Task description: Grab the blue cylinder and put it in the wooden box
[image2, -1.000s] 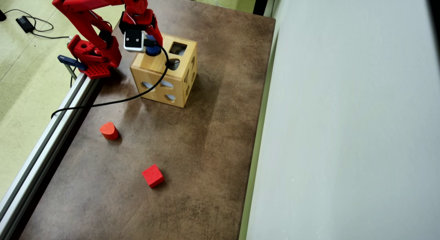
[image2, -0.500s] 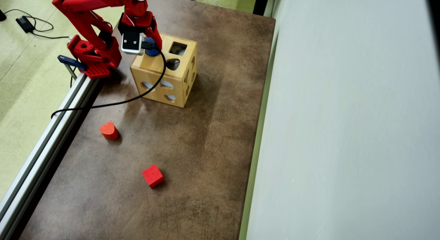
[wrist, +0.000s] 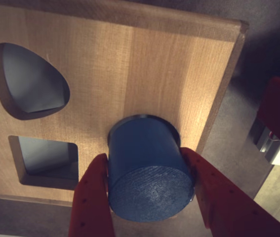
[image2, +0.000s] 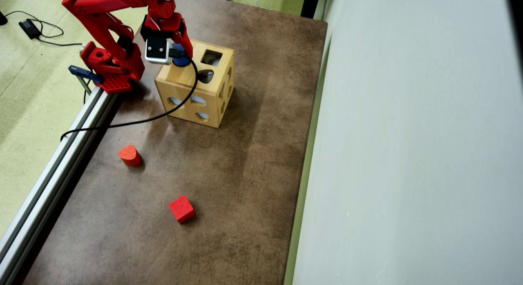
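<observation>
Red cube (image2: 182, 209) well apart, unobstructing.

Brown table (image2: 229, 187), overhead view. Far end, left of centre: wooden box (image2: 196, 89), light wood, shaped holes in top and side faces. Red arm over the box's far-left top corner; gripper (image2: 179, 52) there, jaws closed on the blue cylinder. Blue cylinder (image2: 180, 61) partly visible at the box top in the gripper. Black cable (image2: 163, 113) trailing left. Orange-red rounded block (image2: 129, 154), left. Red cube (image2: 182, 208), nearer, well apart from both.

A lab bench: aluminium rail (image2: 49, 183), brown tabletop (image2: 229, 174), trailing cables (image2: 41, 32).
</observation>
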